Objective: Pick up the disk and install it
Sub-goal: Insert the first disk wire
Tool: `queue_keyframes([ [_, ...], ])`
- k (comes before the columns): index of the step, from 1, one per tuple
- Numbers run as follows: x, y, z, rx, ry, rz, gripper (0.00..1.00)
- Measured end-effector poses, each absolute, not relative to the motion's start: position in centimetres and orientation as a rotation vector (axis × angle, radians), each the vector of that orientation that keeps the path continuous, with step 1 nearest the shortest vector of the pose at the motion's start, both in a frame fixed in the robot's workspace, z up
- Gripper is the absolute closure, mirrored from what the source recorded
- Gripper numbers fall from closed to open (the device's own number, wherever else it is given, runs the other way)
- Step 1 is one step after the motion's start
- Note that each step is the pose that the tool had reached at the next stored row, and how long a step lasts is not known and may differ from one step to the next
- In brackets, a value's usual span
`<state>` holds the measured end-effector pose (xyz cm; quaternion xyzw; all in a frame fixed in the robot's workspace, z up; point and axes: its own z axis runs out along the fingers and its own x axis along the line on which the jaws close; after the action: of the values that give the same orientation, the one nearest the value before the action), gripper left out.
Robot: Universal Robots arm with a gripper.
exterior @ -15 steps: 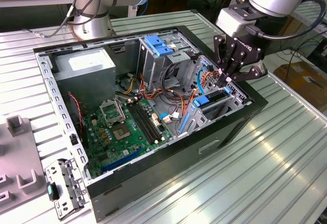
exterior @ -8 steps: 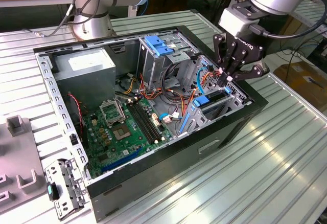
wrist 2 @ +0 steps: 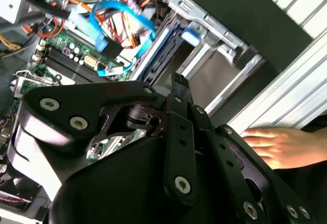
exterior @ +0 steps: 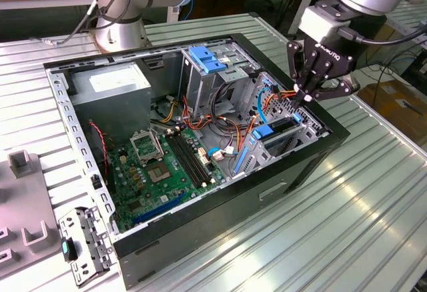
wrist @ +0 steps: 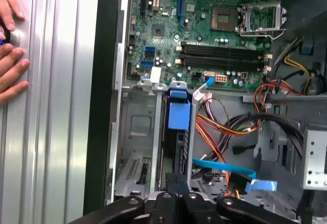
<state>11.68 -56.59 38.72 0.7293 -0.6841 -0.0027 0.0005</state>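
Note:
The disk stands on edge in the drive bay at the exterior view's right end of the open computer case, its blue rails and blue tab showing. In the first wrist view the disk is a dark slab under a blue tab, running into the bay toward the motherboard. My gripper hangs just above the bay's outer end, fingers drawn together to a point, tips at the disk's end. In both wrist views the black fingers sit closed over that end.
A grey power-supply box and a tall metal cage with a blue latch fill the case's far side. Motherboard and loose coloured cables lie beside the bay. A person's hands rest on the ribbed table.

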Motion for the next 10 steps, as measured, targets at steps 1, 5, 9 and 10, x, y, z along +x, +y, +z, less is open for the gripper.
queue_keyframes([
  [1,12.2,-56.6,38.7,2.291,-2.148,-0.009,0.89],
  [5,13.5,-56.5,38.7,2.293,-2.145,-0.010,0.89],
  [9,14.0,-56.4,38.7,2.330,-2.104,-0.010,0.89],
  [10,14.0,-56.4,38.7,2.358,-2.072,-0.010,0.89],
])
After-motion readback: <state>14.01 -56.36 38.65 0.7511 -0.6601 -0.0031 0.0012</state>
